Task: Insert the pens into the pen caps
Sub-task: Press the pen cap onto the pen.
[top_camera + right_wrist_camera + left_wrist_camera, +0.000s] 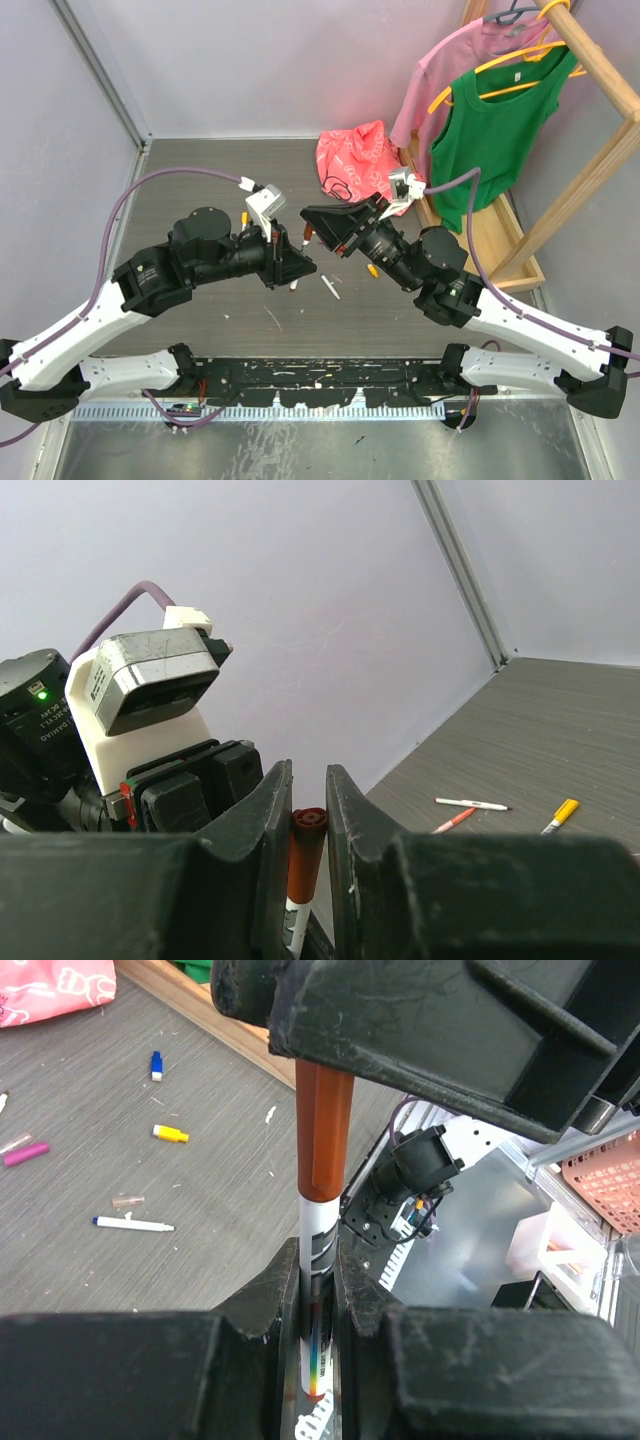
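left claw (318,1285): clamped on white pen (317,1228), mid-barrel, up between the two arms
right claw (308,795): clamped on dark red cap (323,1130)
axis: pen and cap on one line, cap mouth meeting pen end, no kink visible
seating: can't tell if fully home
next: probably a straight push along that line, since tilt would jam
spares: loose pen (133,1224), yellow cap (170,1134) on table (220,1190), well apart
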You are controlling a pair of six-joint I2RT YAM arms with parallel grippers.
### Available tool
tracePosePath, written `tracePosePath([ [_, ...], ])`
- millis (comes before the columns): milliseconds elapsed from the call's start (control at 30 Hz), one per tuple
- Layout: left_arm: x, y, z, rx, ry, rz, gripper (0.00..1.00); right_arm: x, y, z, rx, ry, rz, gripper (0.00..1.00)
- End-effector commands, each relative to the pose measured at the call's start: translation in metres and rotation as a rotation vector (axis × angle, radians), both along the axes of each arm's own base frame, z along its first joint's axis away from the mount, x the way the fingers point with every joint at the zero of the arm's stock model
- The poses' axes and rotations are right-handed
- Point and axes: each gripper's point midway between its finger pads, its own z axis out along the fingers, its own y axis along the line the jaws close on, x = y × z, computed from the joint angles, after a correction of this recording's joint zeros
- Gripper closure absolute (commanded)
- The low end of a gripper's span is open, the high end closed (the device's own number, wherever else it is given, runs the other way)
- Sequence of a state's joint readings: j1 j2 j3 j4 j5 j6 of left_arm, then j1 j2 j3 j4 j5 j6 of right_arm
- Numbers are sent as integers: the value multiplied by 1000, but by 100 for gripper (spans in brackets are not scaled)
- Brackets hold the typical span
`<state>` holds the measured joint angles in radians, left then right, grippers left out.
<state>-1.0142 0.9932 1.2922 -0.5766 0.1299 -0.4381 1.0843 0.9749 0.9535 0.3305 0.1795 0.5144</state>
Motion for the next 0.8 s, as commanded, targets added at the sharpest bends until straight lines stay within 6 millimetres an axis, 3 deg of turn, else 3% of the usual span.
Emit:
tracePosePath([
  [0, 26, 0, 106, -322, -169, 117, 100, -35, 26, -67, -261, 59, 178, 100],
  [267, 27, 3, 104, -329, -168, 126, 100, -36, 25, -69, -262, 63, 181, 100],
  [433, 25, 6, 113, -356, -188, 129, 100, -38, 26, -84, -285, 95, 195, 100],
  [600, 20, 12, 131, -396, -214, 118, 100, -46, 29, -113, -290, 166, 233, 100],
  [767, 23, 19, 139, -421, -246, 153, 100, -73, 39, -153, -357, 218, 245, 100],
])
